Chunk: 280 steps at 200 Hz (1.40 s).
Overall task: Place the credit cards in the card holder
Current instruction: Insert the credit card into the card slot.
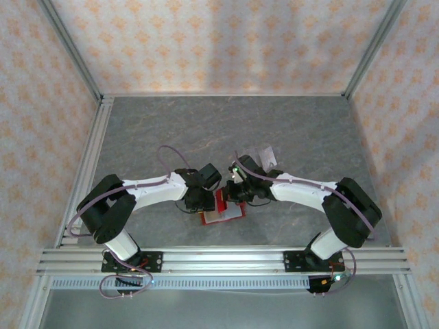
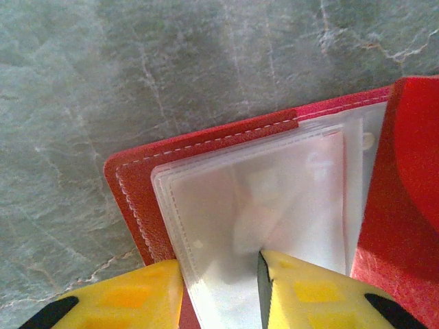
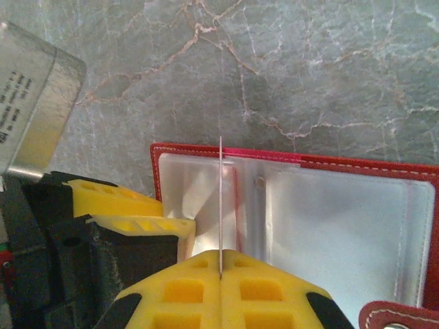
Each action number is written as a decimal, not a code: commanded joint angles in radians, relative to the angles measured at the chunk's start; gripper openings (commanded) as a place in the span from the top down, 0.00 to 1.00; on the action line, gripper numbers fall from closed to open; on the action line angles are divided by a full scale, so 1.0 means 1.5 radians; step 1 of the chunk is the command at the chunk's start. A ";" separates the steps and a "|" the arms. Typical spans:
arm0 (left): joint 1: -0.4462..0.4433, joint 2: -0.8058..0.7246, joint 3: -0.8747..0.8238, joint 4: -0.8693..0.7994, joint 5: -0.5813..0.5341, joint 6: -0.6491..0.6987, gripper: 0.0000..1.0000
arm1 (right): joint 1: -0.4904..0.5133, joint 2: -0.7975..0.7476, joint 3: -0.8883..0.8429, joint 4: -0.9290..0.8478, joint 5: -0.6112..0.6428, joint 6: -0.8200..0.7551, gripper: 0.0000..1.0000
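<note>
Now your right gripper (image 3: 221,264) is clamped fully shut on one card (image 3: 221,199), held on edge, so the right wrist view catches it as a thin line running straight out from the fingertips. The wallet (image 1: 230,211) lies open on the table (image 1: 226,130), near the front edge and midway between the arms, pale sleeves up. The card's long axis points away from the jaws across the wallet, just beside the fold. I judge it must find a sleeve mouth, but which one it lines up with I cannot tell. Your left gripper (image 2: 219,295), on the wallet's left, has its jaws partly apart astride the edge of a sleeve (image 2: 274,205); whether they pinch it is unclear. The left wrist view gives you that sleeve's face and the stitched corner, and the top view how closely both grippers meet over the wallet.
</note>
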 commanded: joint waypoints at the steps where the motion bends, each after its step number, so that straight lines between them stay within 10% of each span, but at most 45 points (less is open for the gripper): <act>1: -0.005 -0.004 -0.017 -0.024 -0.027 -0.004 0.66 | -0.007 0.001 -0.014 0.032 0.003 0.002 1.00; 280: -0.004 -0.005 -0.019 -0.022 -0.025 -0.004 0.66 | -0.020 0.022 -0.020 0.010 0.046 -0.061 1.00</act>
